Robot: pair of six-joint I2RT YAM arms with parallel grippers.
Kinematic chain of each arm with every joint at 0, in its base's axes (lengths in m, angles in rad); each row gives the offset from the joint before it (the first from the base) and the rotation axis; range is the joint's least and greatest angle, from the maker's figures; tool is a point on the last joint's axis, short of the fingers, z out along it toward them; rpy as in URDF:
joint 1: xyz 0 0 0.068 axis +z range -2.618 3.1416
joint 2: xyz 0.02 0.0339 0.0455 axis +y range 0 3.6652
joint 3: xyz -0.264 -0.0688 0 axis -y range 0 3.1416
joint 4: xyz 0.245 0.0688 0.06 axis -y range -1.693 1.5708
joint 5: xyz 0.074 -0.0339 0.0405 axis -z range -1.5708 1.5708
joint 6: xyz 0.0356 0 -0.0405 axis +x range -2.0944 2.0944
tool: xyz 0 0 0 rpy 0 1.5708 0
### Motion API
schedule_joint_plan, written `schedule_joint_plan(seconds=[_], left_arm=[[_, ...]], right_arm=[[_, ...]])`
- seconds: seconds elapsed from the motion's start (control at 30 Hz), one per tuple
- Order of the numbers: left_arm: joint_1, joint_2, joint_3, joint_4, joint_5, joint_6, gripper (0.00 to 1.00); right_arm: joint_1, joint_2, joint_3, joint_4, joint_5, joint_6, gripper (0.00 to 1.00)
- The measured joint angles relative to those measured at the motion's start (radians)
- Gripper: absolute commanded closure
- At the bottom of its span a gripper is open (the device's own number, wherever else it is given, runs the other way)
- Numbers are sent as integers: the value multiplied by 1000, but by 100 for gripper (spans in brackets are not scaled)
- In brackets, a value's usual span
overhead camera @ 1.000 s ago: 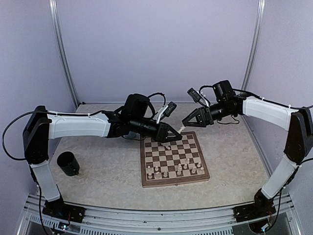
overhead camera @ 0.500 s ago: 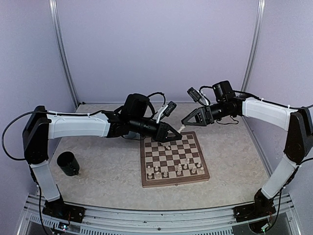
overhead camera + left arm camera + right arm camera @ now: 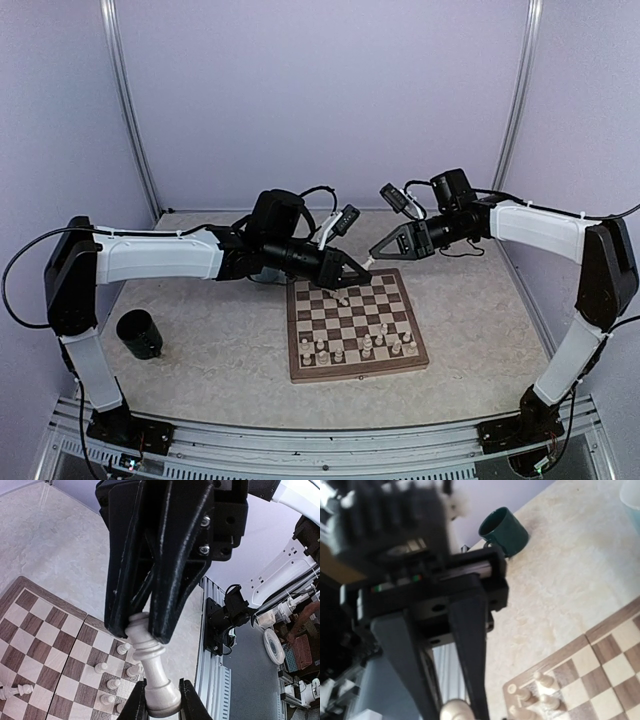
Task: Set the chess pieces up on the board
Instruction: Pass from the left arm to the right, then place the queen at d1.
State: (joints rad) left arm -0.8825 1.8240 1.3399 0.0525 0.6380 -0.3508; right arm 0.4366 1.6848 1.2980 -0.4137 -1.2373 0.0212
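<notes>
No legible txt or nos. seen, though right wrist view's possibly too blurry.

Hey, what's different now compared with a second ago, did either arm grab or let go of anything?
The right pincer edged left and closed on the top of the pale chess piece that the left pincer holds by its base; both grip it now. The left pincer's grip, the board, the standing pieces and the dark mug stayed as they were.

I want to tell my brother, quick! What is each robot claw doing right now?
The left gripper is closed on the bottom of a chess piece.
The right gripper is closed on the top of the same chess piece.
</notes>
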Motion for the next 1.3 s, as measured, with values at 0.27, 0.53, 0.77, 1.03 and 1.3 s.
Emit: schedule_joint_plan(seconds=[0.27, 0.53, 0.77, 1.03, 1.3], left_arm=[[0, -8, 0, -26, -70, 39, 57], [11, -104, -1, -135, -227, 172, 52], [82, -261, -9, -115, -305, 216, 51], [120, -278, -40, -97, -359, 206, 51], [120, -275, -41, -97, -367, 200, 51]], right_arm=[[0, 5, 62, -76, 57, -85, 100], [21, -31, 148, -208, 332, -296, 100], [249, -87, 64, -253, 660, -475, 100], [452, -86, -1, -270, 880, -575, 100], [555, -36, -37, -270, 999, -616, 100]])
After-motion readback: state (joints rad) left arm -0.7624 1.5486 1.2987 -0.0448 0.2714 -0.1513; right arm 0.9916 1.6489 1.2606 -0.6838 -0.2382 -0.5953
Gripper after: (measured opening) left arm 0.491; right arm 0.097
